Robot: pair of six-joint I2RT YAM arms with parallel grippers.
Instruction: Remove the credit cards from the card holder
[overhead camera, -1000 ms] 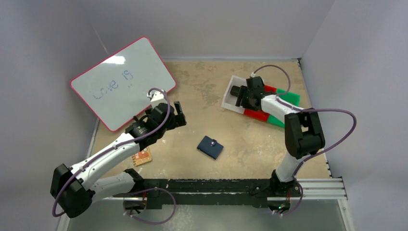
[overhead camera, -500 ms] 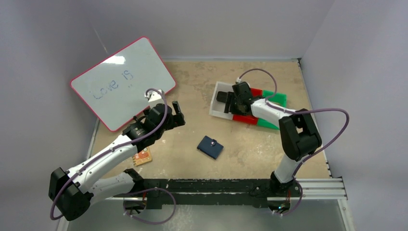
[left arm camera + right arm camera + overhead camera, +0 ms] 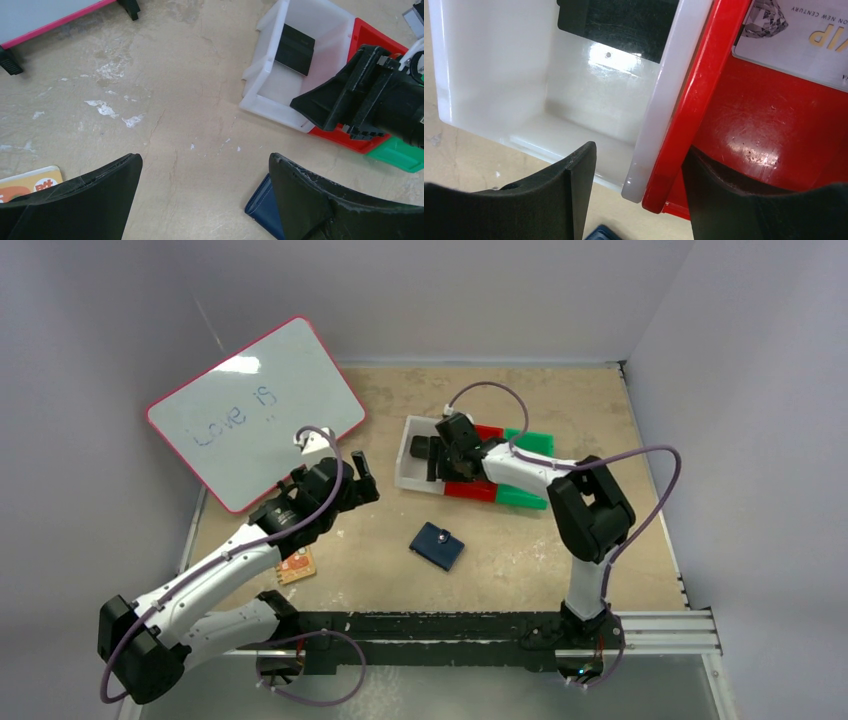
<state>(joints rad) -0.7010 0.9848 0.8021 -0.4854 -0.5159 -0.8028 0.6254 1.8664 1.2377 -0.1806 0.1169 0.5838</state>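
Item: small navy-blue bifold wallet (image 3: 438,546), closed.
Left gripper (image 3: 366,478): wide, empty; wallet at 4-to-5 o'clock.
Right gripper (image 3: 428,458): straddling white plastic bin (image 3: 405,465) wall, clamping unclear; wallet at 6 o'clock.

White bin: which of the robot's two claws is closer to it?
Right. The right gripper is at the white bin, its fingers straddling the wall where it meets the red bin. The left gripper hangs apart from it, off to its left in the top view.

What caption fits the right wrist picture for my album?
Right gripper straddling the touching walls of the white bin and red bin.
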